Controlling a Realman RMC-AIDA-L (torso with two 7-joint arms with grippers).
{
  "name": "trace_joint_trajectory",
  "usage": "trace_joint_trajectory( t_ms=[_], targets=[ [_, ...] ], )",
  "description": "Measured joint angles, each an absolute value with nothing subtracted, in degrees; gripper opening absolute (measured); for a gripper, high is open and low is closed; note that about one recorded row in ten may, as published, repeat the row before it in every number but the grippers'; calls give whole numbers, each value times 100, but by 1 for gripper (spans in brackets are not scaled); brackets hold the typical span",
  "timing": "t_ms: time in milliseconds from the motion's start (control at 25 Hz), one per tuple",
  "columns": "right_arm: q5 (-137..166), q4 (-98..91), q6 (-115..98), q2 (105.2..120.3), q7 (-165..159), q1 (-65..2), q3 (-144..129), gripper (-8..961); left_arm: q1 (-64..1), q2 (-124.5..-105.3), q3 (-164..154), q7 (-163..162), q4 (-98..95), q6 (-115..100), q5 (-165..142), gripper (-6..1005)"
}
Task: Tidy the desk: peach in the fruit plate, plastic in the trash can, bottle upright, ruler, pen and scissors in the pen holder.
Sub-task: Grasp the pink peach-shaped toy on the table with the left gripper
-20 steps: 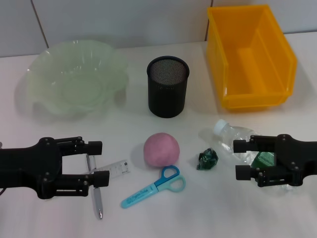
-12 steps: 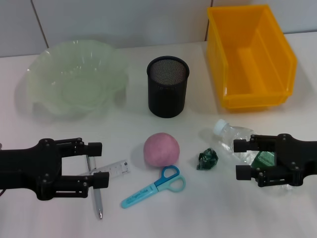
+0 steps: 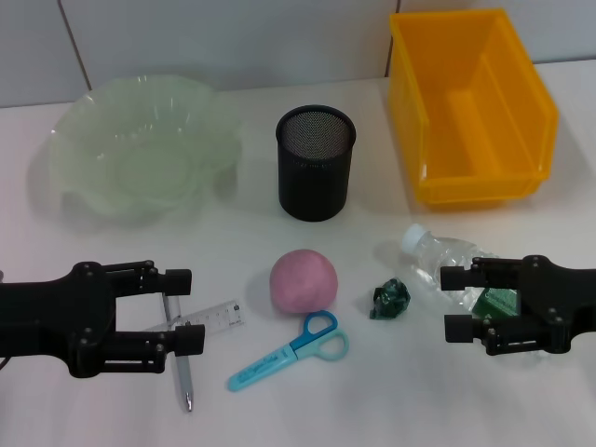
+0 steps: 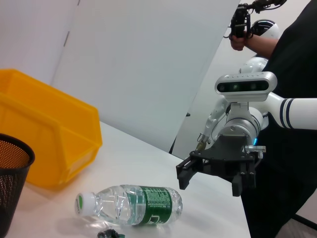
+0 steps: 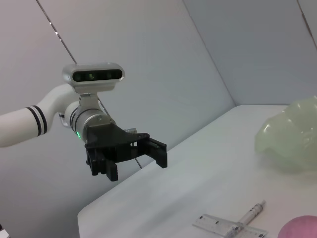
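White desk [image 3: 112,410], bottle [image 3: 445,263] lying under open, empty right tool [image 3: 455,301].

Peach [image 3: 303,280] pink. Plate [image 3: 142,147] pale translucent green. Holder [image 3: 316,162] black mesh. Bin [image 3: 471,107] yellow-orange. Bottle [image 3: 438,264] clear, white cap, green label. Plastic [image 3: 390,298] dark green, crumpled. Scissors [image 3: 289,351] light blue, darker blue at handle loops. Ruler [image 3: 207,319] clear with fine dark markings. Pen [image 3: 181,362] silver-grey. Left gripper [image 3: 184,308] and right gripper [image 3: 453,300] black. Table [image 3: 372,400] white.
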State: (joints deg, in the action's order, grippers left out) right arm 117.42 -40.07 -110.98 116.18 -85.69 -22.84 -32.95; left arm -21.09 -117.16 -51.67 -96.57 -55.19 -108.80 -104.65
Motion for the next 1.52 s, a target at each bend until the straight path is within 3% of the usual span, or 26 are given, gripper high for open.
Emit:
trace_joint_trajectory(
  t_ms=[840, 1520],
  targets=[
    [11774, -4008, -11050, 11598, -8577, -2286, -3292, 815, -2316, -11793, -5177, -9681, -5574, -10451, -10496, 805],
    [11971, -4008, -10847, 11552, -8653, -2311, -3259, 815, -3293, -11854, -7545, -9744, -5581, -7623, -11215, 805]
  ],
)
